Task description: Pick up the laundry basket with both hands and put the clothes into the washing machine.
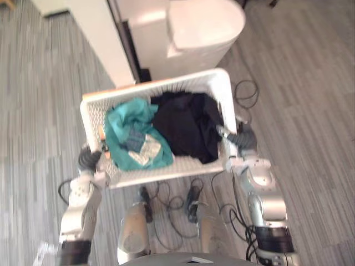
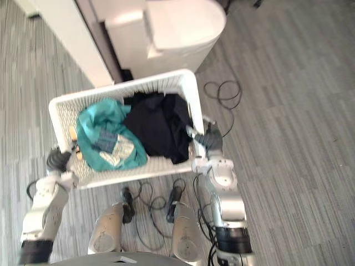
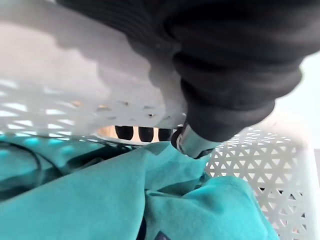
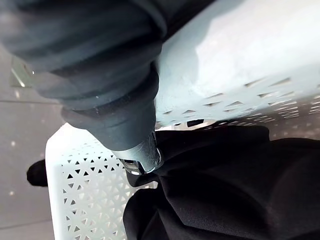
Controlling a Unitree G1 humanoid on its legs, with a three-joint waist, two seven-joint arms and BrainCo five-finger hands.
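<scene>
I hold a white perforated laundry basket (image 1: 166, 83) off the floor between both hands. A teal garment (image 1: 133, 138) lies in its left half and a black garment (image 1: 188, 124) in its right half. My left hand (image 1: 87, 159) grips the basket's left end; in the left wrist view its dark fingertips (image 3: 145, 133) are hooked through the handle slot above the teal cloth (image 3: 100, 200). My right hand (image 1: 244, 139) grips the right end, its thumb (image 4: 142, 157) curled over the rim beside the black cloth (image 4: 240, 190). A white toilet stands just beyond the basket.
A tall white panel (image 1: 100, 39) stands left of the toilet, with a dark gap between them. Grey wood-pattern floor (image 1: 310, 83) stretches out on both sides. A small orange patch shows through the handle slot in the basket's left wall.
</scene>
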